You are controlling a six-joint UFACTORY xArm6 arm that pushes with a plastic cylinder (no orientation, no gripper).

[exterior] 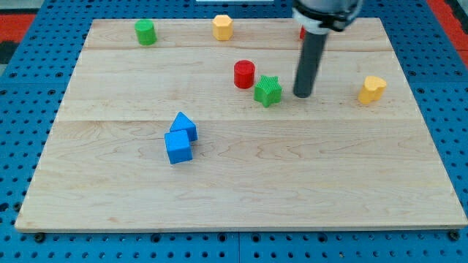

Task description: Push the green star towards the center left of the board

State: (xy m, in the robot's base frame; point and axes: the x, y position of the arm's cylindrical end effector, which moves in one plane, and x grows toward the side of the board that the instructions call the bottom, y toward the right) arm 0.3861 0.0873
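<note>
A: Looking at the pale wooden board [241, 175], where does the small green star-shaped block [268, 90] sit?

B: In the upper middle, a little toward the view's right of centre. A red cylinder block [244, 74] stands just beside it, up and to the view's left; I cannot tell whether they touch.

A: And my tip [302, 95]?

B: The dark rod comes down from the view's top, and its end rests on the board just to the view's right of the star, near it but apart. It has no jaws, so it clamps on nothing.

A: What else lies there?

B: Two blue blocks [180, 138] touching each other at lower left of centre, a green cylinder [145, 32] at top left, a yellow block [222, 27] at top centre, another yellow block [372, 88] at far right, and a red sliver [301, 32] behind the rod.
</note>
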